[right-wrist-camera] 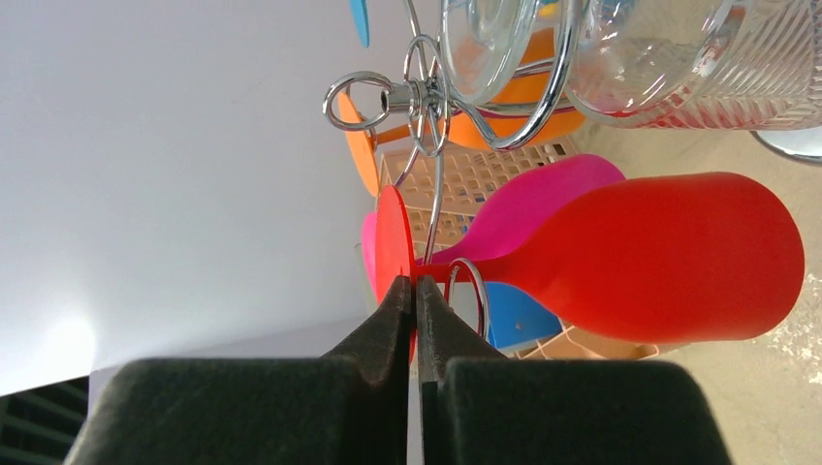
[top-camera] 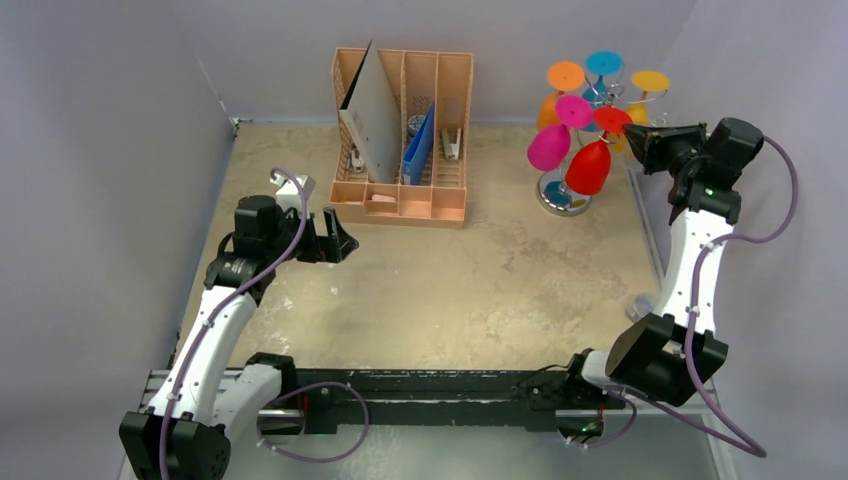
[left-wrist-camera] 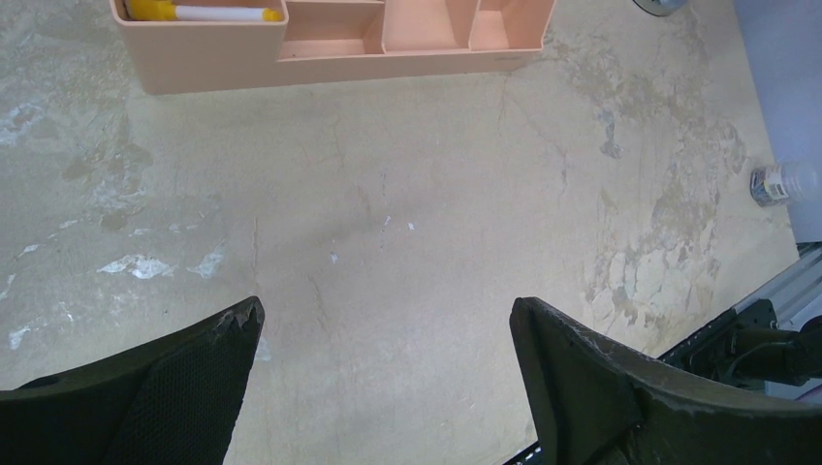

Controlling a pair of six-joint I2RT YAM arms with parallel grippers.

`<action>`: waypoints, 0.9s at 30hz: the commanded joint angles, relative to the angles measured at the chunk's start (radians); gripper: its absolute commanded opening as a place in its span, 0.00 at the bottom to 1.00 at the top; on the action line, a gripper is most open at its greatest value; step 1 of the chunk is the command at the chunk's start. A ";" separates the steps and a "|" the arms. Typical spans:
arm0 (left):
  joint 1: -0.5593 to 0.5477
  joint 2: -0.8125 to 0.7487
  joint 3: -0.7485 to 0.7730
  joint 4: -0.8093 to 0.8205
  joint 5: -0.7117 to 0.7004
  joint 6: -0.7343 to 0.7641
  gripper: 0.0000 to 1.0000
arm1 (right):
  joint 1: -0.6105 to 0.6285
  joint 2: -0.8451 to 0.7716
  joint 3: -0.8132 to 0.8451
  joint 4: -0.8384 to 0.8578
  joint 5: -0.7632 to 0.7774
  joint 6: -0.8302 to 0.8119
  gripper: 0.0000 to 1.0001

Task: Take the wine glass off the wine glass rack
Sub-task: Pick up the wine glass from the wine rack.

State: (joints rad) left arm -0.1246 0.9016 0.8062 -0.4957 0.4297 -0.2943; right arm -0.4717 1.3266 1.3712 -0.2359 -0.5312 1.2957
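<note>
Right wrist view: tapered black fingers (right-wrist-camera: 373,339) of the right gripper (right-wrist-camera: 415,289) are clamped on the thin foot disc of the glossy red wine glass (right-wrist-camera: 659,257), which is hung bowl-down on the silver wire wine glass rack (right-wrist-camera: 433,97). The right arm is raised with its wrist rolled sideways. The left gripper (left-wrist-camera: 388,320) is held agape above the mottled table (left-wrist-camera: 388,194).

Mid tabletop (top-camera: 450,290) open, free passage. Far edge: peach organiser (top-camera: 400,140) left, wine glass rack (top-camera: 548,205) right, gap between. Pink glass (top-camera: 548,148) crowds red wine glass (top-camera: 588,168) on its left; wall (top-camera: 780,80) close behind rack.
</note>
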 commanded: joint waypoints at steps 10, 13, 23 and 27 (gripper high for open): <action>0.002 -0.008 0.036 0.014 -0.006 0.012 0.98 | -0.002 -0.077 -0.024 0.010 0.089 0.025 0.00; 0.002 -0.011 0.035 0.014 -0.006 0.011 0.97 | -0.002 -0.089 -0.032 0.013 0.113 0.022 0.00; 0.002 -0.012 0.036 0.016 0.001 0.009 0.98 | -0.002 -0.098 -0.053 0.035 0.190 0.063 0.00; 0.002 -0.011 0.035 0.016 0.005 0.009 0.98 | -0.002 -0.098 -0.061 0.038 0.191 0.064 0.00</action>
State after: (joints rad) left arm -0.1246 0.9012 0.8062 -0.4957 0.4232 -0.2943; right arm -0.4721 1.2545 1.3163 -0.2283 -0.3660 1.3510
